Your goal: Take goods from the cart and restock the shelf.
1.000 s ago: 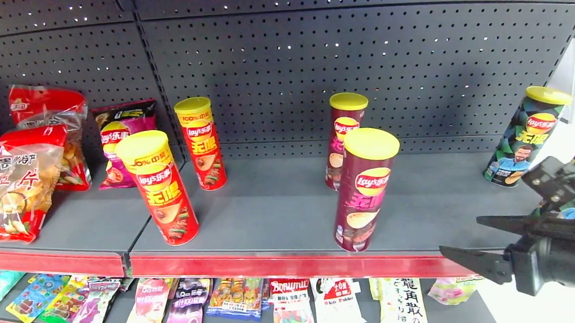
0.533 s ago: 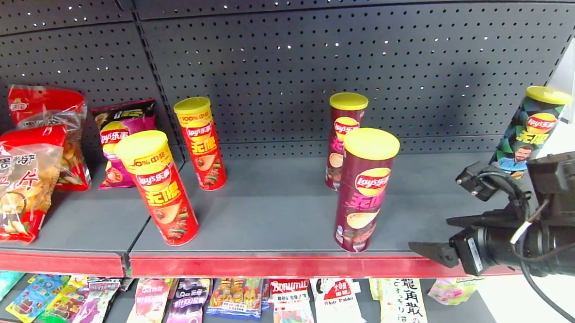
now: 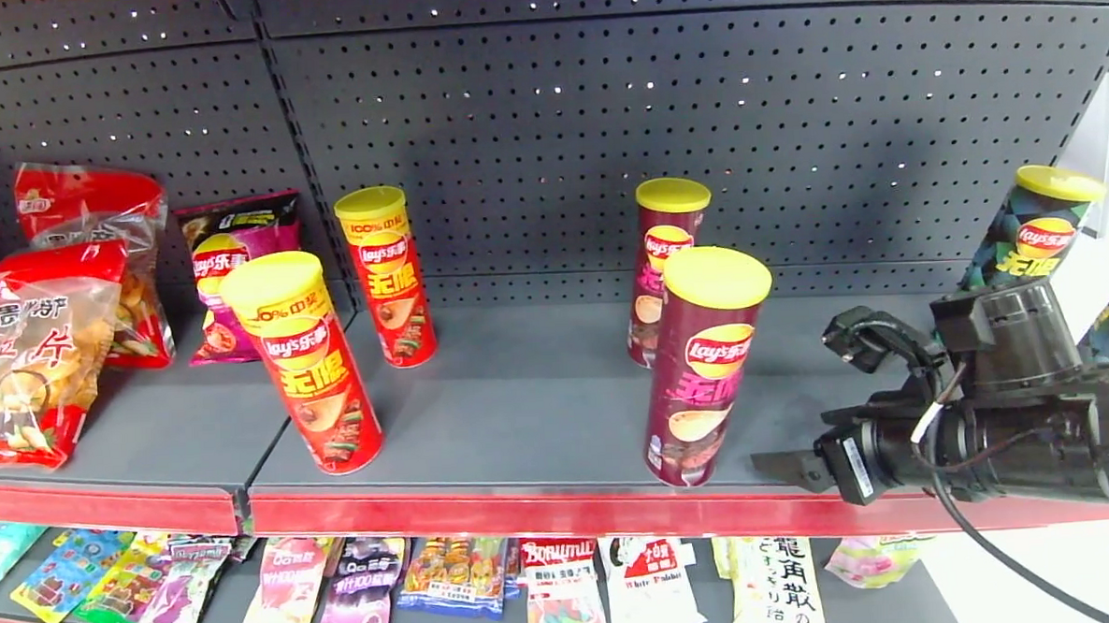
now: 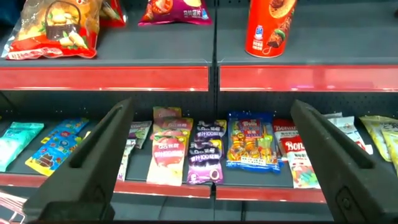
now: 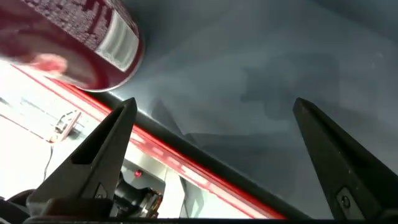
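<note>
Sliding leftward, the right tool (image 5: 214,104), spread empty, nears the front maroon can (image 3: 703,380).

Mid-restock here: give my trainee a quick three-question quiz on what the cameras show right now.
1. True or false: the right arm holds a can in its jaws.
2. How many maroon cans stand on the upper shelf? A one, B two, C three.
3. What colour is the strip along that shelf's front edge?
Key: 1 false; 2 B; 3 red.
</note>
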